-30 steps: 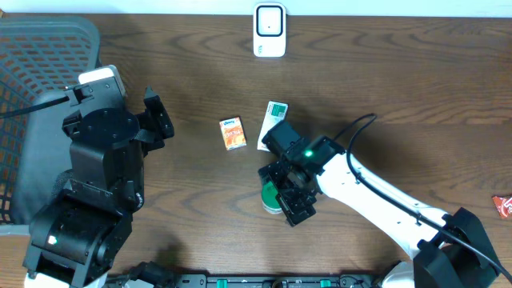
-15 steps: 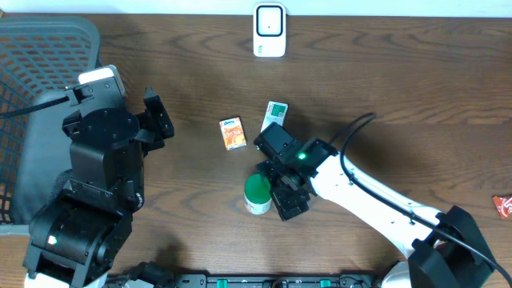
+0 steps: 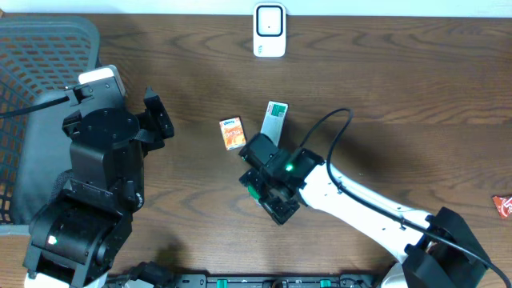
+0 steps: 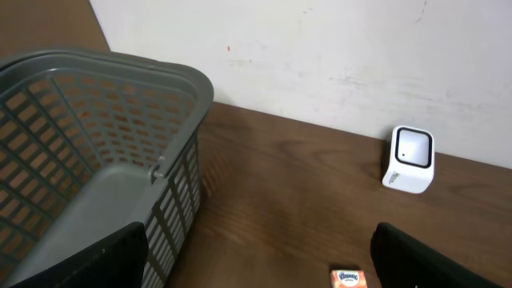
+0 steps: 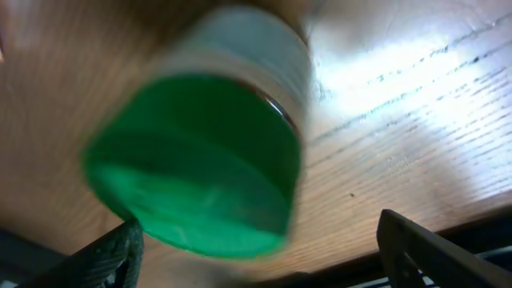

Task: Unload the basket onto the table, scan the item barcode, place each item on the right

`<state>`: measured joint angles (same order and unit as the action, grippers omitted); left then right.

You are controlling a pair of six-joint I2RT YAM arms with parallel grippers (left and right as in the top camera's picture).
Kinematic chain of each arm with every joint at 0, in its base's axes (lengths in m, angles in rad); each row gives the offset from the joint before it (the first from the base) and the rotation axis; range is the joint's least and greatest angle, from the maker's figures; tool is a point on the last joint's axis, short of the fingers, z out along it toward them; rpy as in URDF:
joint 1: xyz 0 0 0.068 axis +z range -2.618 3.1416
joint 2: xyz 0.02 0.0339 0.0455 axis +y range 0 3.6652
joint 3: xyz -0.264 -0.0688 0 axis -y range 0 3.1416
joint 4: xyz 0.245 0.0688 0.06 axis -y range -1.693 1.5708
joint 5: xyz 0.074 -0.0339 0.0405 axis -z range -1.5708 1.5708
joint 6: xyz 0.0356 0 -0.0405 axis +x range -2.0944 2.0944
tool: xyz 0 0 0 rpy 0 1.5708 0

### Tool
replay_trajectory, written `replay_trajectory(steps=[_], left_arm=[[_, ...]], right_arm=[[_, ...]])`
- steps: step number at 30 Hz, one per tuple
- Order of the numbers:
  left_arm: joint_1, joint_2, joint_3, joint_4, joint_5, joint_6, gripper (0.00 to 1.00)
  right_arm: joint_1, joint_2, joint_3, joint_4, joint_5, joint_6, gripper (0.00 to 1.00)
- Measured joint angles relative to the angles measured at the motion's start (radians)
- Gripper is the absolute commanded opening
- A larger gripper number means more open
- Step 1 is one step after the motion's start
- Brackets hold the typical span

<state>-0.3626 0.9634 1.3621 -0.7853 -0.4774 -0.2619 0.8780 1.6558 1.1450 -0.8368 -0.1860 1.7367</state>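
Remote station, right arm at work: my right gripper (image 3: 264, 192) hangs over the green-lidded jar (image 5: 200, 152). The jar sits on the bench (image 3: 384, 88) about midway along its length, nearer the near edge than the far one. My right wrist camera is blurred, but it shows the green lid filling the space between the two fingers. The jaws are spread wide and bare wood shows between the jar and one finger. I cannot tell whether the other finger touches it. From overhead, the gripper hides nearly all of the jar.

My left gripper (image 4: 248, 260) is over the left part of the bench, jaws wide apart and holding nothing. It faces the far edge, with the grey basket (image 4: 160, 76) at the left end.

The white scanner (image 3: 270, 30) stands at the middle of the far edge. A small orange box (image 3: 232, 133) and a white-and-green packet (image 3: 275, 120) lie between scanner and jar, near each other but not touching. A red packet (image 3: 502, 206) lies at the right edge.
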Motion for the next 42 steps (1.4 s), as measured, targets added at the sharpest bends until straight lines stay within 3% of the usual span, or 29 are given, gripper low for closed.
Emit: replay_trajectory(steps=[9,21,36,42], left_arm=[[0.0,0.0,0.0,0.0,0.0,0.0,0.89],[0.0,0.0,0.0,0.0,0.0,0.0,0.89],[0.0,0.0,0.0,0.0,0.0,0.0,0.89],[0.0,0.0,0.0,0.0,0.0,0.0,0.89]], right_arm=[[0.012,0.0,0.0,-0.017,0.001,-0.078,0.89],[0.01,-0.01,0.003,-0.258,0.085,-0.139,0.94],[-0.031,-0.106,0.006,-0.108,0.134,-0.317,0.99],[-0.031,-0.106,0.006,-0.081,0.134,-0.323,0.99]])
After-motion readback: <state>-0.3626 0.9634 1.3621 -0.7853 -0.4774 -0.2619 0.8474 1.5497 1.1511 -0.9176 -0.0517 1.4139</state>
